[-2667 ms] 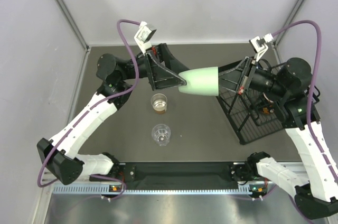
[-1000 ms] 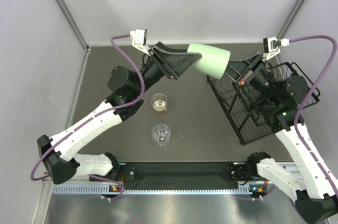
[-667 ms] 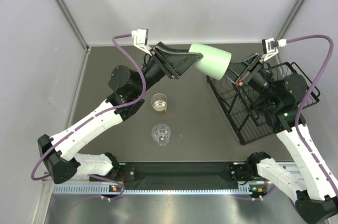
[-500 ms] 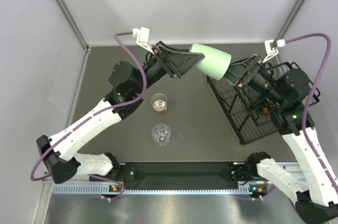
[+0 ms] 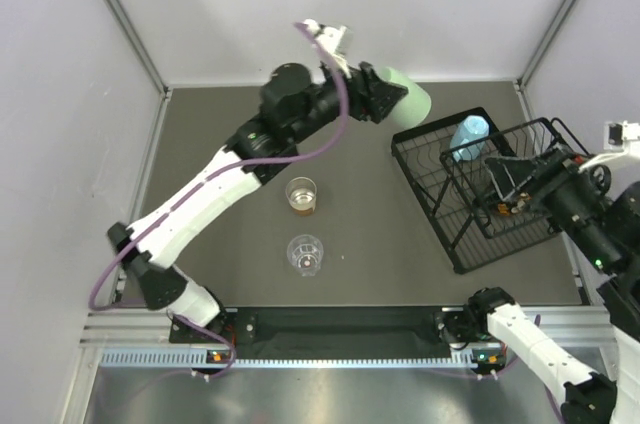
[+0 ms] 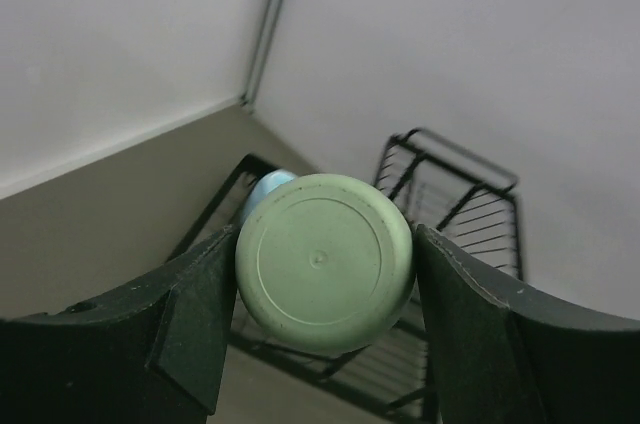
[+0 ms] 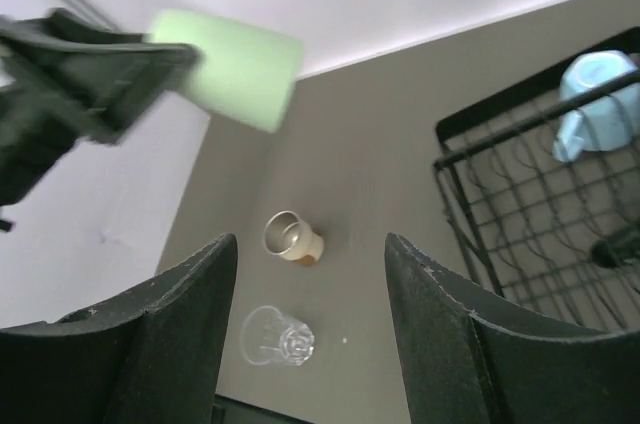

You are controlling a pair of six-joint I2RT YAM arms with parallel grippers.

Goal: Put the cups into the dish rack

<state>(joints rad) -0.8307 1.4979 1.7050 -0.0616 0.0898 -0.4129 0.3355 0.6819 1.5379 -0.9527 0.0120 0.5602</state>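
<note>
Holding the tumbler (image 5: 412, 102) high above the far edge of the table (image 5: 380, 234), the left gripper (image 6: 318, 244) has both fingers pressed against its sides. The tumbler lies sideways, base toward the wrist camera, short of the rack (image 5: 470, 234) and to its far left.

One cup is plainly loaded: the blue mug (image 5: 468, 136) sits in the rack's far corner. A dark shape with a reddish spot lies deeper among the wires, perhaps the dark mug, but it is too hidden to tell. The amber glass (image 5: 301, 195) and the ribbed cup (image 5: 305, 253) stand upright on the table, near each other and well apart from the rack, untouched. So the task looks less than half done, with the tumbler in transit and two cups not yet picked up.

The right gripper (image 7: 312, 242) hangs with its jaws apart and nothing between them, over the rack's near right part. That arm and the raised basket crowd the right side. The blue mug leaves the corner closest to the tumbler free, so the placement can probably land beside it, among the free tines.
</note>
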